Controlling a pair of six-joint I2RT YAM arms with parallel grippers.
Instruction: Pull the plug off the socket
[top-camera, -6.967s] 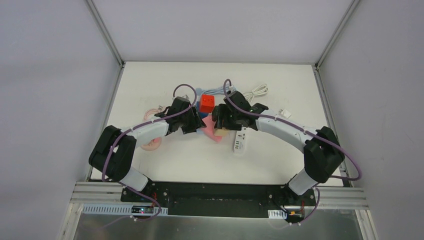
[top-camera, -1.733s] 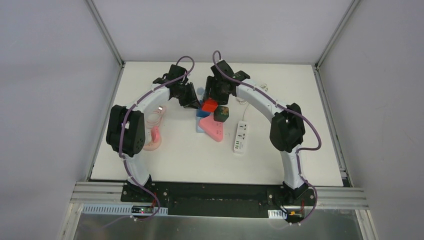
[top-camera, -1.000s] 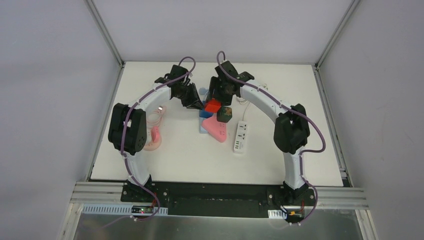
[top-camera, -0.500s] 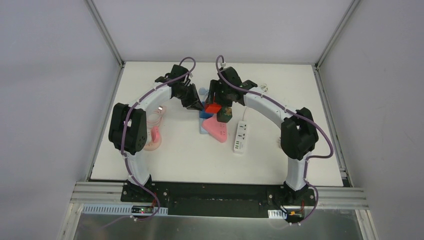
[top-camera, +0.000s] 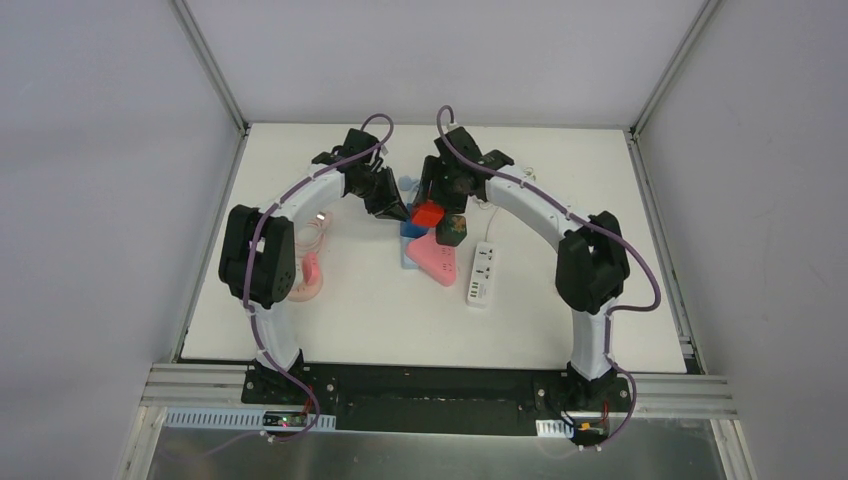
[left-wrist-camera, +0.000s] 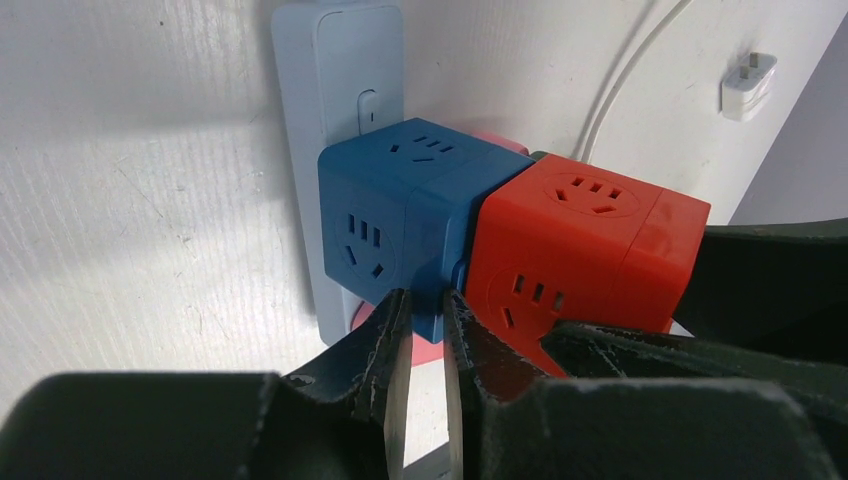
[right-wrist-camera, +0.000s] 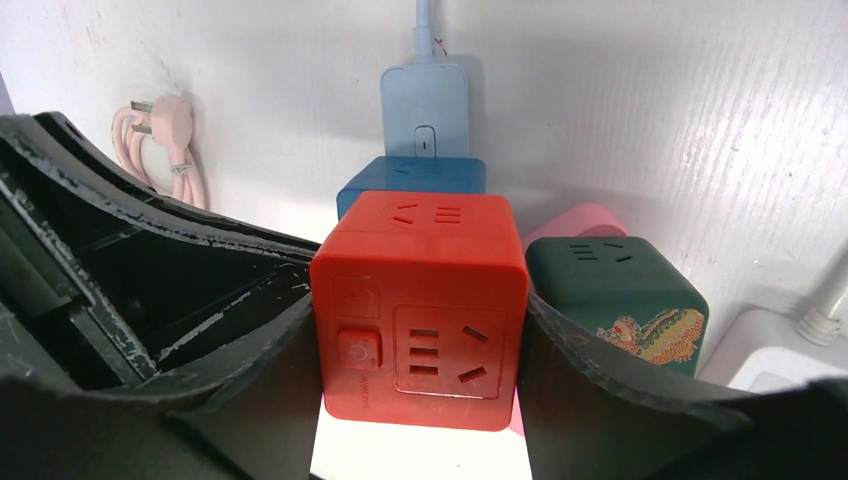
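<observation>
The right gripper (right-wrist-camera: 418, 335) clamps the red cube socket (right-wrist-camera: 420, 250) by its two sides; that cube is joined to the side of the blue cube socket (left-wrist-camera: 385, 215), which sits on the light-blue power strip (left-wrist-camera: 335, 80); the left gripper (left-wrist-camera: 422, 315) is nearly closed, holding nothing, its tips by the seam between the cubes; a green cube socket (right-wrist-camera: 615, 290) stands just beside.

I count three cube sockets in front of me: a red cube (right-wrist-camera: 420, 300), a blue cube (left-wrist-camera: 400, 220) and a green cube (right-wrist-camera: 615, 290). There are two long strips, a pale blue strip (left-wrist-camera: 335, 90) and a white strip (top-camera: 481, 273). There are two pink pieces, a triangular block (top-camera: 432, 257) and a left block (top-camera: 305, 282) (too blurred to name). One small white plug (left-wrist-camera: 748, 85).
</observation>
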